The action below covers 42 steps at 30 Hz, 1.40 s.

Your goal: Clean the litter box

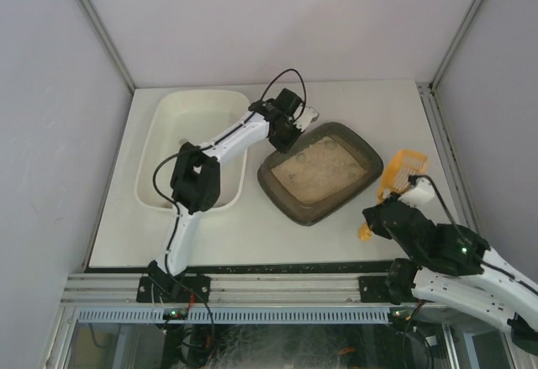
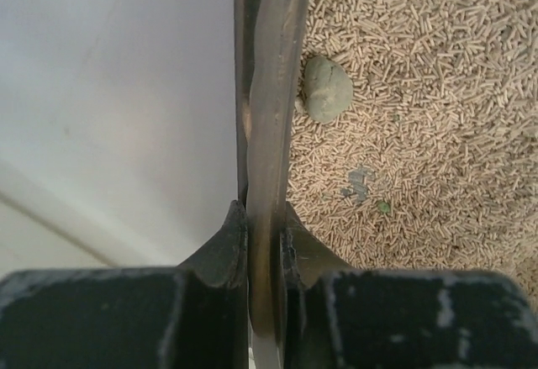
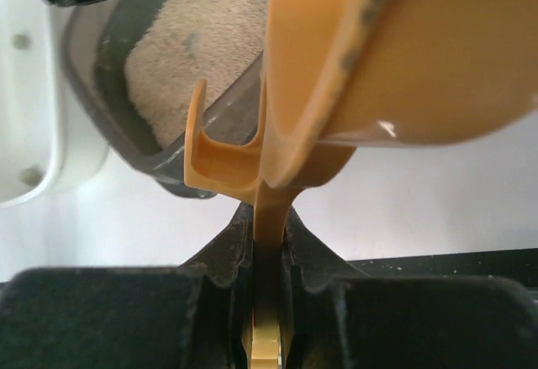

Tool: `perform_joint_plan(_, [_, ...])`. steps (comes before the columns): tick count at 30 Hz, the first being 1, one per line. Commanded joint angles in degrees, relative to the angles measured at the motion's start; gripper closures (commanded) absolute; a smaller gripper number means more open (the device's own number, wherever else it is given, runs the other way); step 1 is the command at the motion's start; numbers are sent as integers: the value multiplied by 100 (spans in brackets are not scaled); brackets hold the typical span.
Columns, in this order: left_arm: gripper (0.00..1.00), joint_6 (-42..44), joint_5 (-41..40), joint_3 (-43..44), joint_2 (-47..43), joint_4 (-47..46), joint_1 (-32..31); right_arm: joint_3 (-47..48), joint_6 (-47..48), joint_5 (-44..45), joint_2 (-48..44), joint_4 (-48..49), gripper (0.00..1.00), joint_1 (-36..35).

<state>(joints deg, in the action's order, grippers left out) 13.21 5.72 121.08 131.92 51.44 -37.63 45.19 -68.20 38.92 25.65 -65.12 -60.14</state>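
The dark grey-brown litter box sits mid-table with beige litter inside. My left gripper is shut on its far-left rim; in the left wrist view the jaws clamp the rim. A grey-green clump lies on the pellets next to the rim, with small bluish-green specks nearby. My right gripper is shut on the handle of an orange slotted scoop, held right of the box. In the right wrist view the jaws pinch the scoop, with the box beyond.
A larger white plastic tub stands left of the litter box, under my left arm; it also shows in the right wrist view. White walls enclose the table on three sides. The arm bases and a metal rail line the near edge.
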Motion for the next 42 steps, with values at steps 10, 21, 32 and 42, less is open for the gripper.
perform_joint_plan(10, [100, -2688, 121, -2954, -2398, -1010, -10, 663, 2845, -5493, 2476, 3329, 100, 2971])
perform_joint_plan(21, [83, -4136, -955, -3790, -2843, -1734, -300, 2079, 2876, -7965, 5622, 2693, 100, 3658])
perform_joint_plan(32, [0, -3434, -1081, -3706, -3566, -1970, -419, 2824, 3667, -7585, 6871, 1372, 100, 3445])
perform_joint_plan(42, [0, -3020, 1364, -3976, -4829, -2870, 1283, 3309, 4022, -7614, 7627, 669, 100, 3269])
